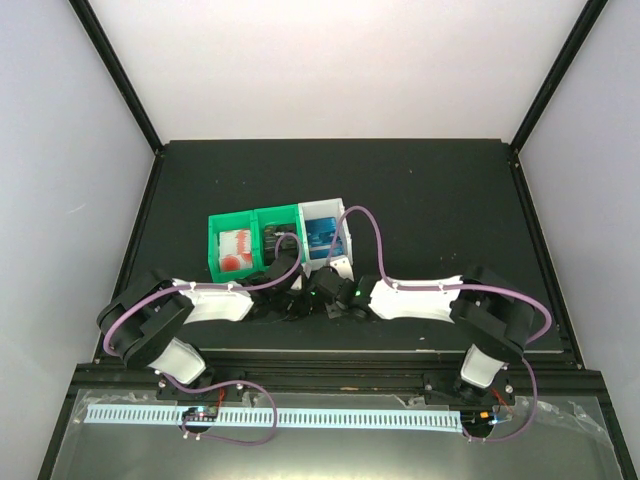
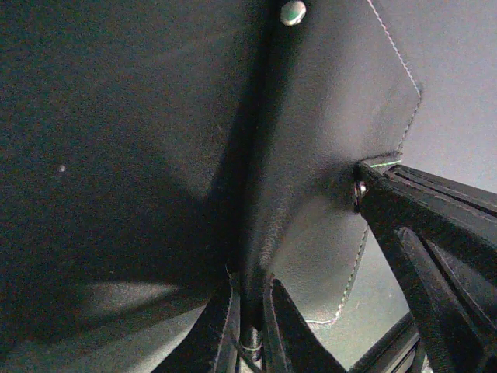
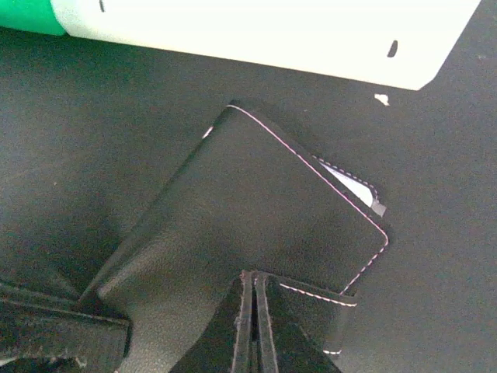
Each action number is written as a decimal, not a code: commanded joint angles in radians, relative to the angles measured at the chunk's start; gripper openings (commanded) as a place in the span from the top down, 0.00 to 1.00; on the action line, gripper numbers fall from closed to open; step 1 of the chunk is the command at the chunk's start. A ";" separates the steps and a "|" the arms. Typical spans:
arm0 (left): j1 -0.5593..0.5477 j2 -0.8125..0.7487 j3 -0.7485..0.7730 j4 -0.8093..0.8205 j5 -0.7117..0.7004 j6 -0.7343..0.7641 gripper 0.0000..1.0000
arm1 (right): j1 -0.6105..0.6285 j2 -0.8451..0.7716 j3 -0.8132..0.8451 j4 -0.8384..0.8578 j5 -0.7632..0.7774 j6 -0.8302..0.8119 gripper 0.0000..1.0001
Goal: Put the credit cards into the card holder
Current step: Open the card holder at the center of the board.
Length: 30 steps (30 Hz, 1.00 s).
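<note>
L gripper is clamped on card holder at fold, fingers nearly touching. Holder is folded, positioned just in front of white bin. R gripper is pinched tight onto holder's near edge.

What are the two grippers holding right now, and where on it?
Both pinch the card holder: the right gripper on its stitched edge, the left gripper on another edge.
</note>
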 commanded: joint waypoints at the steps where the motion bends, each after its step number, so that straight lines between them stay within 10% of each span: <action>1: 0.007 -0.004 -0.012 -0.053 -0.014 -0.010 0.98 | -0.005 -0.014 -0.001 -0.055 0.045 0.025 0.99; 30: 0.010 0.014 -0.027 -0.059 -0.033 -0.018 0.98 | -0.062 -0.034 -0.021 -0.388 0.234 0.345 0.99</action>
